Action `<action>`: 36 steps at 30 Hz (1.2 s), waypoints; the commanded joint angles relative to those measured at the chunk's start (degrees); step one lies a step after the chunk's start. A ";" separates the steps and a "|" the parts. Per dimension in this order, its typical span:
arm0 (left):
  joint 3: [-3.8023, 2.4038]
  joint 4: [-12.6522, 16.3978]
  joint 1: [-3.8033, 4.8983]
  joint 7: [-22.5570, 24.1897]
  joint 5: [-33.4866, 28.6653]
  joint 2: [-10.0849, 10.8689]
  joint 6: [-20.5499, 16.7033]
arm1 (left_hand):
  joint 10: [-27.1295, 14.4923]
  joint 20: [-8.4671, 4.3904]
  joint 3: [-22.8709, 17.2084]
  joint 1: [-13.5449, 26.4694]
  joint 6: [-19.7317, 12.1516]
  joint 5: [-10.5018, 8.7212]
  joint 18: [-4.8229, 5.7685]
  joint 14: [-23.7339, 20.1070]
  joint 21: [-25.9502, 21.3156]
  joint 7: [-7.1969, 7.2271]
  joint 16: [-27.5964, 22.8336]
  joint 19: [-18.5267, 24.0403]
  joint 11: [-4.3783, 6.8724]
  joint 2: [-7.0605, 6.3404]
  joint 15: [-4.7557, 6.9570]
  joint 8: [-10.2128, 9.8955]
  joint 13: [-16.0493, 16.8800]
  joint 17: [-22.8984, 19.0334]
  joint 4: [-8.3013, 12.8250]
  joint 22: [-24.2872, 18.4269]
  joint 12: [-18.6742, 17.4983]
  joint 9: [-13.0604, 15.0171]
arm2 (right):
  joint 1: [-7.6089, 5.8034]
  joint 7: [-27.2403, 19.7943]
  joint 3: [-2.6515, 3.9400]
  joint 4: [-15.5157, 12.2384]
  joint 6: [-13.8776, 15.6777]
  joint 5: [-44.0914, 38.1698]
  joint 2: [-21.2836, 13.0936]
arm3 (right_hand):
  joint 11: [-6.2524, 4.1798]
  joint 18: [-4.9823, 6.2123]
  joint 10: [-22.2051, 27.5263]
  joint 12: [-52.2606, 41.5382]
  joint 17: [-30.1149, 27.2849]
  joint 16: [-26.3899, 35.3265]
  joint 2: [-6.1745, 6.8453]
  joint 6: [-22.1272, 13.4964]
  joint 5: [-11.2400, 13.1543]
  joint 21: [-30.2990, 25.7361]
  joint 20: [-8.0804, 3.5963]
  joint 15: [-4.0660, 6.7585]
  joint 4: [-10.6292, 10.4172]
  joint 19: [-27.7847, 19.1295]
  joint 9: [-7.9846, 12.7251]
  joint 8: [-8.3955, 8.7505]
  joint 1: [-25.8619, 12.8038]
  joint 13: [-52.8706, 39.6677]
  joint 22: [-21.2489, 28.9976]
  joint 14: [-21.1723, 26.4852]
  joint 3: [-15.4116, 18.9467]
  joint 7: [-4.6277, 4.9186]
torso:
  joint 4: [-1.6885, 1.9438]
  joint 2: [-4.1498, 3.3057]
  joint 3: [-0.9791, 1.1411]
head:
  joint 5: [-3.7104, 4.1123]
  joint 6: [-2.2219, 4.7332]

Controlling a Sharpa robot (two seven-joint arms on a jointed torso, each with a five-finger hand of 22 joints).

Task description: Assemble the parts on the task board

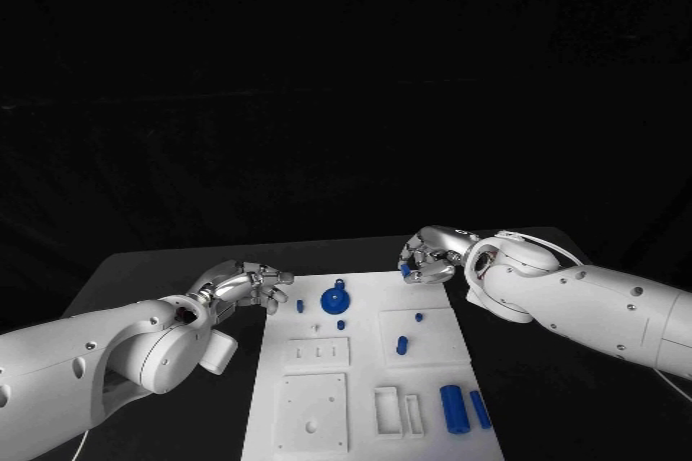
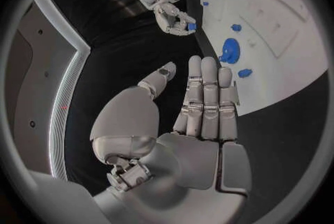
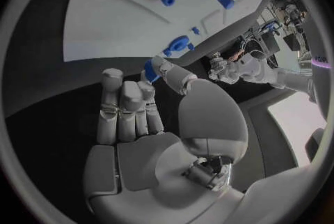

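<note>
White task board (image 1: 368,396) fills lower centre of head view on black table (image 1: 159,271). Right hand (image 1: 430,258) sits at board's upper right edge, thumb and finger pinching a small blue part (image 3: 150,71). Left hand (image 1: 248,286) hovers just left of board, fingers straight and together, holding nothing. Blue gear (image 1: 335,300) lies upper centre; two blue cylinders (image 1: 463,409) lower right.

Task board (image 1: 433,401) near edge cut off

The board (image 1: 372,381) lies mid-table, between the left hand (image 1: 248,286) at its far left corner and the right hand (image 1: 430,256) at its far right corner. A gear (image 1: 335,300) sits near the far edge, two cylinders (image 1: 462,409) side by side at the near right.
</note>
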State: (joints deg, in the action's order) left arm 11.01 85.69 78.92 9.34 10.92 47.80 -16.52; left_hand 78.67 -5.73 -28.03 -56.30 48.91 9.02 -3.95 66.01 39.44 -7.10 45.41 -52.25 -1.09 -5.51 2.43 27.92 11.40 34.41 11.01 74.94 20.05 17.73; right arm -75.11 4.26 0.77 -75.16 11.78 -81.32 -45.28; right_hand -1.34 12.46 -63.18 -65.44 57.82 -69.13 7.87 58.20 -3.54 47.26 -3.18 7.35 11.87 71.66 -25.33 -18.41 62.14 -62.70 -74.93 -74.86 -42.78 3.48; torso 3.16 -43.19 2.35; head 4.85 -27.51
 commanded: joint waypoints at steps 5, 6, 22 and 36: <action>-0.08 0.58 1.00 -8.09 4.74 -1.66 0.40 | 0.13 -1.52 0.18 1.58 1.11 -5.68 -0.92 0.35 2.66 0.23 3.33 -0.86 0.63 -1.38 1.10 -0.99 2.87 1.96 -1.28 1.18 2.98 -0.42 | -0.82 7.06 0.01 -4.12 1.79 -5.33 2.12 | -0.07 2.54 -0.35 -0.21 0.15 -0.20 1.37 1.85 0.26 0.30 -0.08 0.24 -0.76 0.57 -0.84 -0.66 -0.19 -0.06 -0.89 -0.14 -0.79 1.51 | -0.27 1.35 -0.51 | -0.57 -0.07; -0.08 0.60 1.09 -8.91 4.74 -1.91 0.81 | -0.71 -1.55 0.26 1.66 0.96 -5.90 -0.74 -0.37 2.62 0.14 3.14 -0.39 0.36 -2.00 0.89 -1.23 3.02 1.90 -1.24 1.08 2.89 -0.51 | -0.82 7.45 0.01 -4.69 2.13 -5.75 2.51 | -0.07 2.54 -0.35 -0.20 0.16 -0.19 1.50 1.85 0.25 0.30 -0.09 0.24 -0.83 0.58 -0.85 -0.66 -0.20 -0.07 -0.89 -0.15 -0.84 1.51 | -0.26 1.51 -0.59 | -0.66 -0.18; -0.08 -0.56 1.29 -11.99 6.80 -5.44 1.36 | -5.12 -1.73 -0.53 8.91 2.09 -6.20 0.42 -3.36 1.81 -0.20 2.39 2.52 -0.19 -6.40 -0.43 -1.41 4.80 1.17 -9.55 0.31 3.31 -0.27 | -0.78 7.69 -0.50 -8.54 3.01 -9.61 7.97 | -0.11 2.54 -0.52 -0.10 0.37 -0.20 2.60 1.91 -1.11 0.36 -0.24 0.27 -2.11 0.92 -0.96 -0.69 -0.42 -0.21 -0.88 -0.29 -1.44 1.48 | -0.13 2.70 -0.79 | -2.29 -1.03; -0.09 -0.64 1.29 -11.55 5.85 -6.38 0.52 | -6.13 -1.65 -1.10 9.05 1.84 -6.19 0.52 -3.98 1.77 -0.36 2.14 3.16 -0.40 -6.35 -0.64 -1.81 5.31 0.83 -11.55 0.15 3.30 -0.29 | -0.61 7.83 -1.58 -9.40 1.68 -10.56 9.73 | -0.13 2.54 -0.56 -0.08 0.43 -0.21 2.60 1.91 -1.56 0.37 -0.28 0.30 -2.24 0.96 -1.01 -0.71 -0.42 -0.25 -0.89 -0.32 -1.44 1.45 | -0.24 2.46 -0.69 | -3.18 -1.23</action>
State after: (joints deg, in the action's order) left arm 10.98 84.92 80.09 -2.33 16.92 41.60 -16.36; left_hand 72.87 -6.36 -29.06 -47.53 50.99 2.99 -3.55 62.39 41.02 -7.27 47.70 -49.53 -1.53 -11.81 1.88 26.35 16.65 35.31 -0.24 74.91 23.02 17.49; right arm -75.79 11.80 -0.81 -84.62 14.17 -90.61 -35.70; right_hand -1.53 12.45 -63.39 -65.44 58.19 -69.13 10.15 58.19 -4.88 47.25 -3.38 7.43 9.94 72.27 -25.42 -19.01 61.54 -62.89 -74.93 -75.17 -44.20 3.50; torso 2.97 -40.72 1.63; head 1.80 -28.59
